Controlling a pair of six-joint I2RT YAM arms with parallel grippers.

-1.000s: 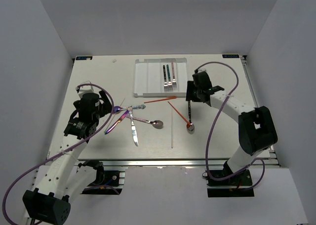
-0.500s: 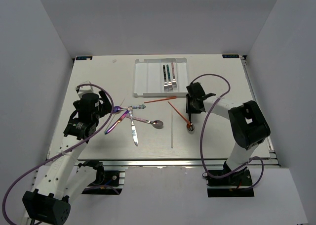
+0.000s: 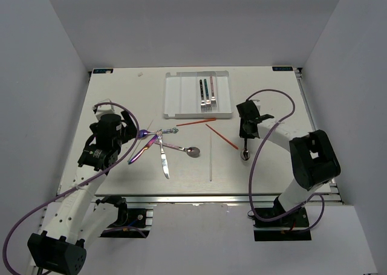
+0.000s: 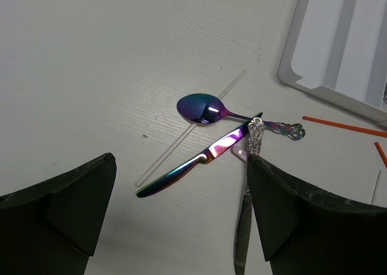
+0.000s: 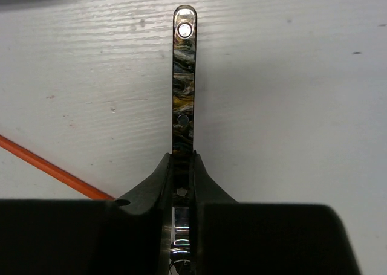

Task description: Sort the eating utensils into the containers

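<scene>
Now the right tool (image 3: 245,132) is clenched on the dark marbled handle of the spoon (image 5: 184,75). A second ago its jaws stood wide above that handle. In the wrist view the two pads pinch the handle low down, and its far end pokes out ahead of them. The spoon has also moved with the arm. Its bowl lay beside the tip of the red-orange chopstick (image 3: 221,136) and now sits clear of it to the right. I cannot tell whether it is lifted off the table (image 3: 121,100) or only dragged along it.

I take this to mean the pick is made and the carry to the tray (image 3: 181,97) comes next. The tray has three forks (image 3: 207,95) in its right-hand compartments, so the spoon wants a bare one.

The right arm is folded, elbow out to the near right and wrist pointing down just in front of the tray's right corner. The left arm has not stirred. The left tool (image 3: 124,132) gapes over the iridescent spoon (image 4: 202,107) and iridescent knife (image 4: 193,163), gripping nothing.
</scene>
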